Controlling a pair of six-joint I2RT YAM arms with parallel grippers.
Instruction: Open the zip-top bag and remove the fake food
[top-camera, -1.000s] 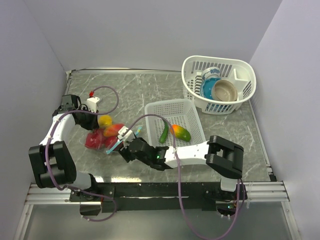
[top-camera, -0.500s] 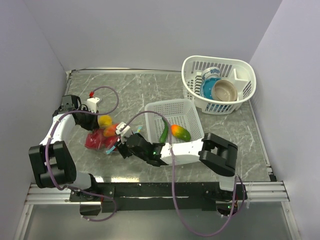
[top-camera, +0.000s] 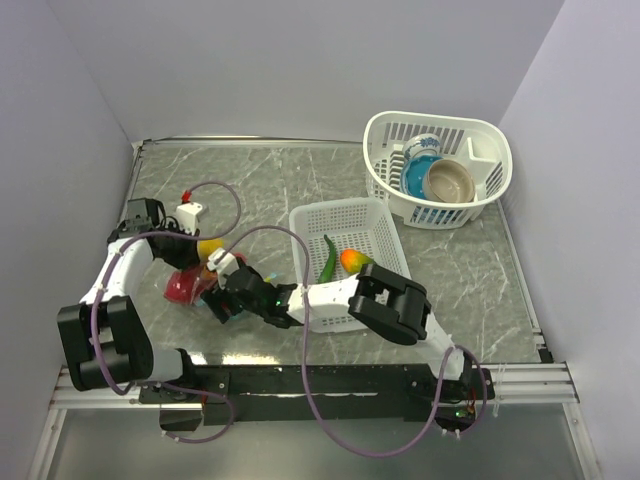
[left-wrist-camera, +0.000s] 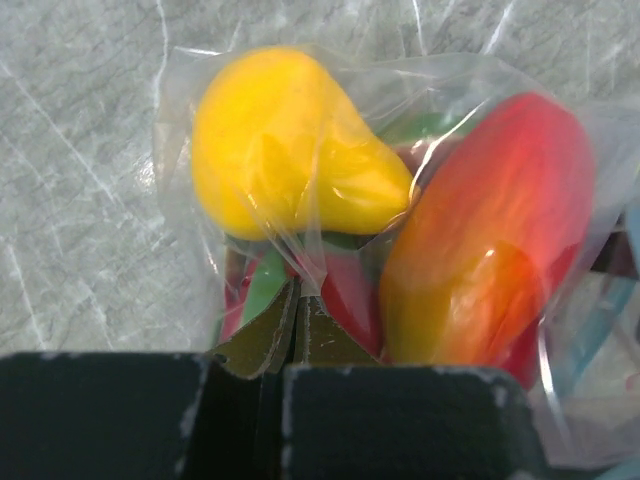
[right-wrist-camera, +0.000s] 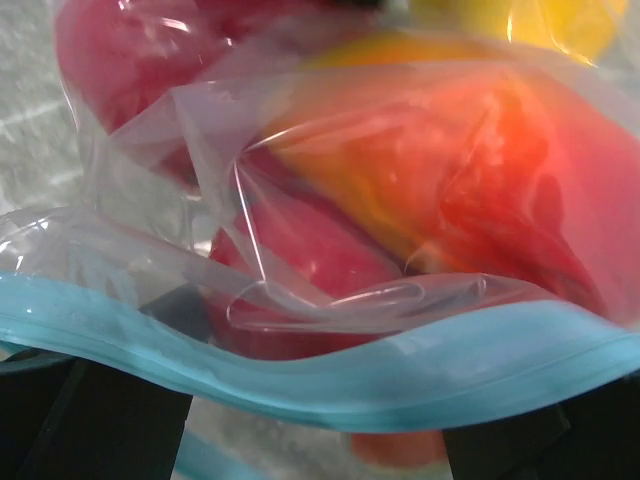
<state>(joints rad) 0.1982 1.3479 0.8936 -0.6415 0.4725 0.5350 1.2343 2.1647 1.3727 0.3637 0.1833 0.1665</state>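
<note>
Beside the basket (top-camera: 352, 212), left hand (left-wrist-camera: 298, 305) pinches the zip-top bag (right-wrist-camera: 400, 370); right hand (right-wrist-camera: 320, 435) gapes wide.

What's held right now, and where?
Left gripper pinches the zip-top bag by a fold of clear film; right gripper open at the zip strip, holding nothing.

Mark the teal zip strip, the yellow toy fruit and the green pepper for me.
teal zip strip (right-wrist-camera: 380, 385): right wrist view, middle of the strip.
yellow toy fruit (left-wrist-camera: 270, 150): left wrist view, its broad body.
green pepper (top-camera: 329, 260): top view, mid-length.
</note>
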